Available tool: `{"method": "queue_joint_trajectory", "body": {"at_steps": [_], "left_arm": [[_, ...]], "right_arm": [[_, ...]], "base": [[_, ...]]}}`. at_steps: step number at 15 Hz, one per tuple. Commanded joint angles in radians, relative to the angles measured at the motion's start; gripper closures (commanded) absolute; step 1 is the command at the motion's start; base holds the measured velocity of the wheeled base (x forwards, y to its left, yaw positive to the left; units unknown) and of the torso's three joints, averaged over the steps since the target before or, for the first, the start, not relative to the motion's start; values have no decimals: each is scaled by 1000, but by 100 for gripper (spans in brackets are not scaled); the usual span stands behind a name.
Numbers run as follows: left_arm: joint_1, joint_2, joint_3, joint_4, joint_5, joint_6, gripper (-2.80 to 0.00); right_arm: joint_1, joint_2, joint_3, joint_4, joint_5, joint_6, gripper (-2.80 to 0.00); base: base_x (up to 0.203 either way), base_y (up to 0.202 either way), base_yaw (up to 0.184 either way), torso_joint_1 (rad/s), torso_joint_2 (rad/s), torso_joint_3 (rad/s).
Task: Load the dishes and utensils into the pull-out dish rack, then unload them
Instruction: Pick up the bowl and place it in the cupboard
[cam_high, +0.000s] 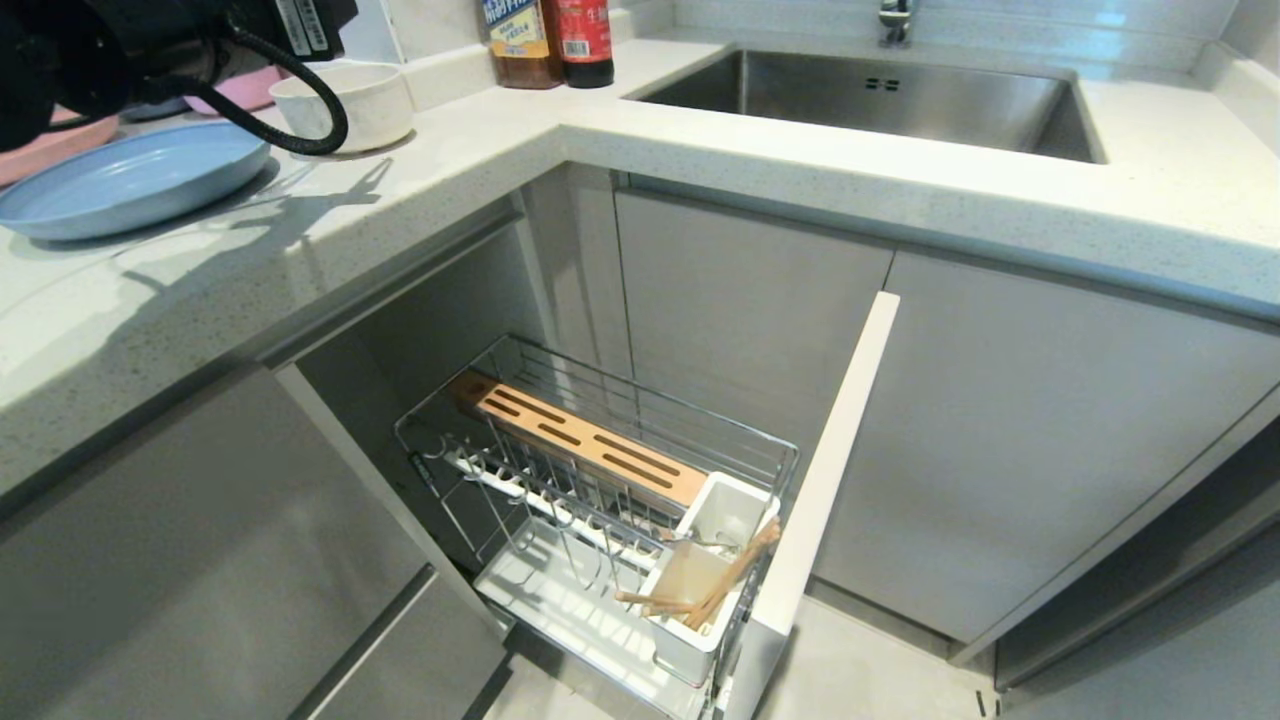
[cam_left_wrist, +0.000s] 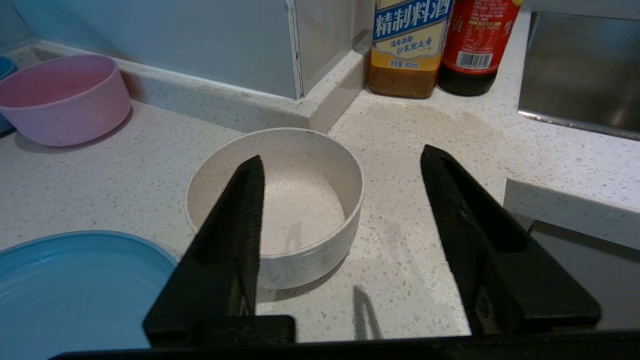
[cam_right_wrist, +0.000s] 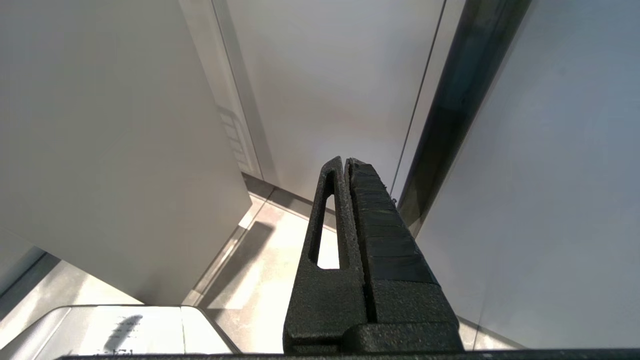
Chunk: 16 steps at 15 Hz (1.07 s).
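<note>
Off-white, faintly speckled round bowl (cam_left_wrist: 280, 205) stands on the pale stone counter (cam_left_wrist: 410, 240), one black finger of the left gripper (cam_left_wrist: 340, 200) over its hollow, the other outside its rim, jaws spread wide and empty. Judged well done, the gripper goes lower and forward to close on the bowl's wall. Shallow light-blue plate (cam_left_wrist: 75, 290) and pink bowl (cam_left_wrist: 60, 97) lie near; two sauce bottles (cam_left_wrist: 435, 45) stand behind. Chrome wire pull-out rack (cam_high: 610, 500) keeps wooden chopsticks (cam_high: 715, 585). Right gripper (cam_right_wrist: 347, 165) hangs pressed closed by the cabinets
</note>
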Motion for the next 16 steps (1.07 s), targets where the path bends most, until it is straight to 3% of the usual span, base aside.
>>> {"method": "queue_joint_trajectory", "body": {"at_steps": [1, 16], "left_arm": [[3, 12, 0, -4, -7, 1, -280], [67, 74, 2, 6, -98, -5, -280]], "right_arm": [[0, 1, 2, -1, 0, 0, 0], [0, 1, 2, 0, 0, 0, 0]], "base": [[0, 0, 0, 0, 0, 0], [0, 0, 0, 0, 0, 0]]}}
